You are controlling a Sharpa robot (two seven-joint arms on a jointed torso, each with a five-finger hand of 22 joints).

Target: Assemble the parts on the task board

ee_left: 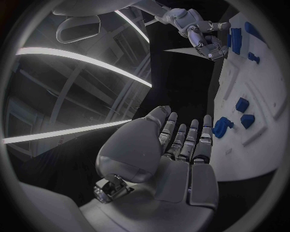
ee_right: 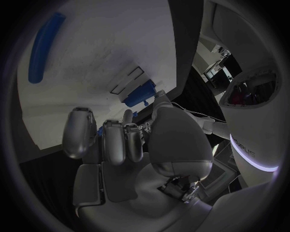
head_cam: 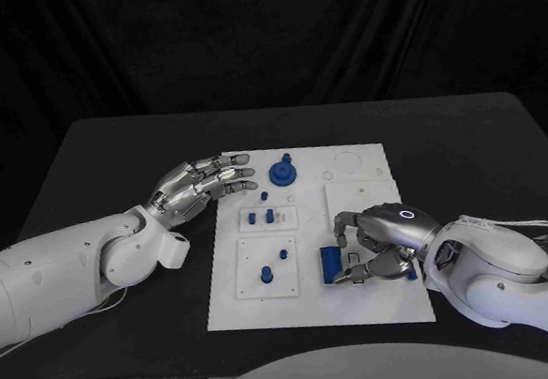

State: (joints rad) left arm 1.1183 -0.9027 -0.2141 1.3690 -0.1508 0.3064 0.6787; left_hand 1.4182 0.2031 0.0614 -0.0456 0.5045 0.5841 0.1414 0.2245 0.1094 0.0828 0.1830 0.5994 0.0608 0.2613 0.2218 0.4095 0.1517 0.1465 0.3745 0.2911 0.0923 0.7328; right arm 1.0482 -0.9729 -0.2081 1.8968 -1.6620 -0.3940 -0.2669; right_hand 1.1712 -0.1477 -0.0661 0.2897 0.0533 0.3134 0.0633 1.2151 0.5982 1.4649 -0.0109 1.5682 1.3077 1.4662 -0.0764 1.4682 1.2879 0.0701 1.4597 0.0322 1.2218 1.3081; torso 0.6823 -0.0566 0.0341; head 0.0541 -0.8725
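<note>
Head view shows the white task board [head_cam: 371,304] lying in the middle of the black table [head_cam: 93,161], running from the frame's centre down toward the lower middle. Over its upper left corner hovers the left hand [head_cam: 201,185], fingers extended side by side and slightly bent, holding nothing. Just right of those fingertips stands a round blue part [head_cam: 283,169] near the board's top edge. Two small blue parts [head_cam: 262,218] sit in a raised panel at mid-board, and two more [head_cam: 274,265] in the panel below it. At the board's lower right, the right hand [head_cam: 380,244] is curled down over the surface, its fingers at a long blue bar [head_cam: 329,264]; from where I stand I cannot tell whether it truly grips the bar.
</note>
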